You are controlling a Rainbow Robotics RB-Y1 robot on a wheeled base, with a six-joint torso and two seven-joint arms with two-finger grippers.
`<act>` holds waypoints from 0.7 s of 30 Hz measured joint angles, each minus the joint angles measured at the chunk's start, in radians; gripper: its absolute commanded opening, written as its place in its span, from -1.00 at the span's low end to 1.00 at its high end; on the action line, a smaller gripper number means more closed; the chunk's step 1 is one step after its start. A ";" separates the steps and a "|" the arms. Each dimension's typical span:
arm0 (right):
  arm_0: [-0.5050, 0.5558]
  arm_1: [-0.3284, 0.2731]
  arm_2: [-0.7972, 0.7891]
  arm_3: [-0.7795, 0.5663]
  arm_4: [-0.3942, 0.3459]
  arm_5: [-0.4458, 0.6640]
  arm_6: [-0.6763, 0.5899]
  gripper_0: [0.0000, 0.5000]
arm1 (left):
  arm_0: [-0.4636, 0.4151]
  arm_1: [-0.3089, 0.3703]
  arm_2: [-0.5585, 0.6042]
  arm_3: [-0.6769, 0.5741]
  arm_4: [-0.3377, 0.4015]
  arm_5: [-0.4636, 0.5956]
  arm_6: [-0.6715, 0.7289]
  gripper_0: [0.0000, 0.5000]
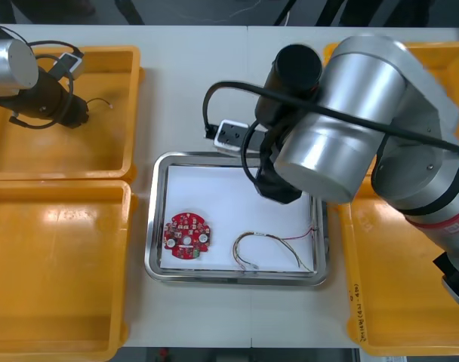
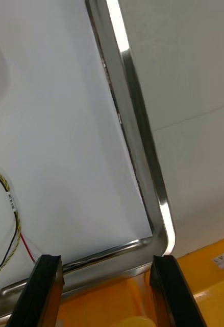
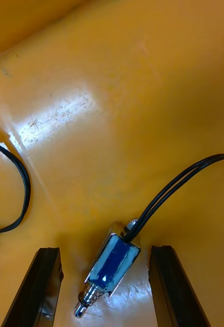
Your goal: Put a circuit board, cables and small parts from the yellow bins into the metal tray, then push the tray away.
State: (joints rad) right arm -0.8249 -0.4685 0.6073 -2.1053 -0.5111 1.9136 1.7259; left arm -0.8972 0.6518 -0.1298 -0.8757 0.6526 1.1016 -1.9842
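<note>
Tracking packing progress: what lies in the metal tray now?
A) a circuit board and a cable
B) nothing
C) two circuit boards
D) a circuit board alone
A: a round red circuit board and a red and yellow cable lie on the white floor of the metal tray.

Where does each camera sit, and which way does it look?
Front: overhead, looking steeply down at the table; left arm and right arm show.
Right wrist: on that arm, facing the metal tray's corner; right hand open.
Left wrist: facing a small metal part in a yellow bin; left hand open.
Front and right wrist share the tray and red and yellow cable.
</note>
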 measured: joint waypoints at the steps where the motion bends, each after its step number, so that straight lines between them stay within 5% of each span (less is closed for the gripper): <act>1: 0.000 0.000 -0.017 0.000 0.000 0.000 0.000 1.00 | -0.001 0.000 0.000 0.002 0.000 -0.003 0.000 1.00; 9: -0.014 0.000 -0.165 0.007 -0.002 0.002 0.000 1.00 | -0.006 -0.002 0.000 0.005 0.001 -0.009 0.000 0.92; 11: -0.025 0.000 -0.204 0.022 -0.011 0.002 0.000 1.00 | -0.006 -0.002 0.000 0.006 0.002 -0.009 0.000 0.16; 12: -0.031 0.000 -0.223 0.033 -0.017 0.003 0.000 1.00 | -0.006 -0.002 0.000 0.007 0.004 -0.009 0.000 -0.49; 13: -0.036 0.000 -0.240 0.044 -0.022 0.003 0.000 1.00 | -0.006 -0.002 0.000 0.008 0.004 -0.009 0.000 -0.85; 14: -0.041 -0.001 -0.257 0.055 -0.026 0.003 0.000 1.00 | -0.006 -0.002 0.000 0.009 0.006 -0.009 0.000 -1.00; 21: -0.065 -0.017 -0.373 0.150 -0.043 0.003 0.000 1.00 | -0.009 -0.003 0.000 0.022 0.023 -0.011 0.000 -1.00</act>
State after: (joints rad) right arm -0.8895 -0.4855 0.2343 -1.9551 -0.5538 1.9163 1.7258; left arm -0.9060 0.6488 -0.1298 -0.8532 0.6759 1.0910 -1.9843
